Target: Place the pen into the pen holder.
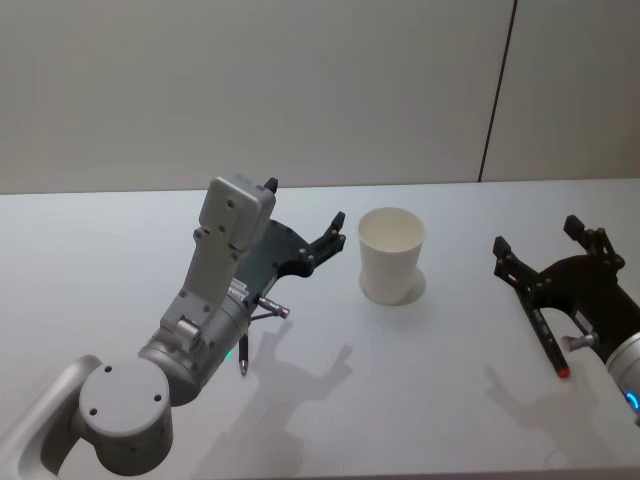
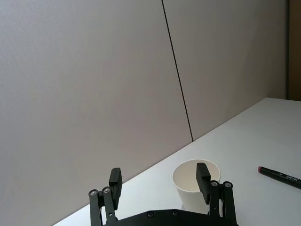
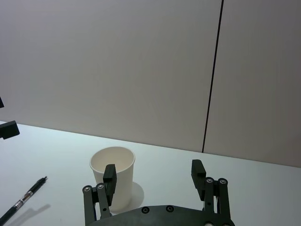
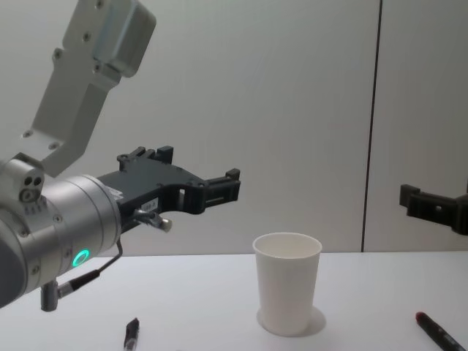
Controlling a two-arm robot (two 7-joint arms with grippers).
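Note:
The pen holder (image 1: 392,262), a white paper cup, stands upright mid-table, also seen as the cup (image 2: 190,190) (image 3: 121,188) (image 4: 287,292). Two pens lie on the table. A black pen (image 1: 242,358) (image 3: 21,203) (image 4: 131,336) lies under my left arm. A black pen with a red end (image 1: 553,352) (image 2: 280,175) (image 4: 437,333) lies right of the cup, beneath my right gripper. My left gripper (image 1: 304,202) (image 2: 159,175) (image 4: 197,164) hangs open and empty above the table, left of the cup. Right of the cup, my right gripper (image 1: 536,233) (image 3: 154,170) is open and empty too.
The white table (image 1: 420,400) runs back to a plain grey wall (image 1: 300,90) with a dark vertical seam. Nothing else stands on the table.

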